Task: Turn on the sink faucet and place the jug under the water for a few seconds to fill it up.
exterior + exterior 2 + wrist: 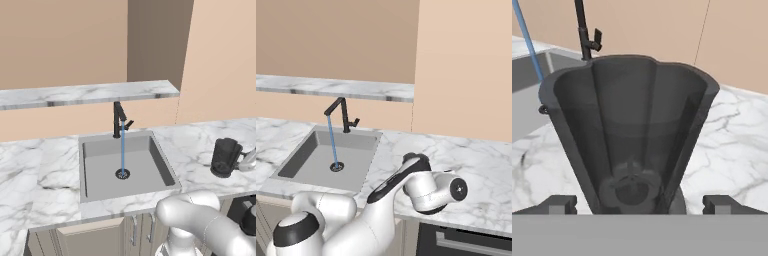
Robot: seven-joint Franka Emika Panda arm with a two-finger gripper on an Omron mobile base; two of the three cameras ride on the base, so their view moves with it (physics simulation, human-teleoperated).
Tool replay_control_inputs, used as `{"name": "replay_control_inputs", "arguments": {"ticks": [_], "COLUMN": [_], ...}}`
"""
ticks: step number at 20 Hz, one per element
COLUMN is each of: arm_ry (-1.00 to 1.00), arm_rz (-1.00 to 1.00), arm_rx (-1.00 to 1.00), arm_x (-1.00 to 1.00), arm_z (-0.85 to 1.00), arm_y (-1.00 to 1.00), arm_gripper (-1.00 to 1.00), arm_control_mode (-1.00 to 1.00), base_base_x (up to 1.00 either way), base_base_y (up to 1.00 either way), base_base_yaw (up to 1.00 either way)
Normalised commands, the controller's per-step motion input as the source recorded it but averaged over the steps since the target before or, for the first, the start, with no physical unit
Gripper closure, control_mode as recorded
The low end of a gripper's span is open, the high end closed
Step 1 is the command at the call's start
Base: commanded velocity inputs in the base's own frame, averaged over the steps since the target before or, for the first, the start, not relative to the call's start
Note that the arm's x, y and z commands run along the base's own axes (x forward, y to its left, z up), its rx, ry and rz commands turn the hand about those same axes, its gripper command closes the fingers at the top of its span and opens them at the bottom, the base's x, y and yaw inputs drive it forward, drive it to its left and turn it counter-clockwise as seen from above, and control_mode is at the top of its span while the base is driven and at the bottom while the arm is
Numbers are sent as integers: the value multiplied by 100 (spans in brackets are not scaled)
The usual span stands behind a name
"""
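Observation:
The slim black sink faucet (119, 120) (344, 113) (585, 31) stands behind the grey sink (100, 175) (308, 161). A thin blue stream of water (122, 150) (332, 140) (527, 42) falls from its spout onto the drain. The dark translucent jug (225, 157) (629, 125) stands upright on the marble counter to the right of the sink. My gripper (642, 204) is open, one fingertip (561, 204) on each side of the jug's base and apart from it. In the left base view my hand reaches the jug from its right.
A marble shelf (90, 93) (336, 87) runs along the wall above the faucet. A dark stove part (246, 214) sits at the counter's near right. Bare marble counter (476, 165) stretches right of the sink.

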Motion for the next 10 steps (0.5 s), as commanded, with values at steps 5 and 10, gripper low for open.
{"name": "replay_control_inputs", "arguments": {"ticks": [5, 10], "arm_ry": [6, 10], "arm_rz": [0, 1], "arm_rx": [0, 0], "arm_x": [5, 4], "arm_z": [-11, -25], "arm_y": [3, 21], "arm_gripper": [-100, -100], "arm_control_mode": [-100, -100], "base_base_x": [0, 0], "base_base_y": [0, 0], "base_base_yaw": [0, 0]}}
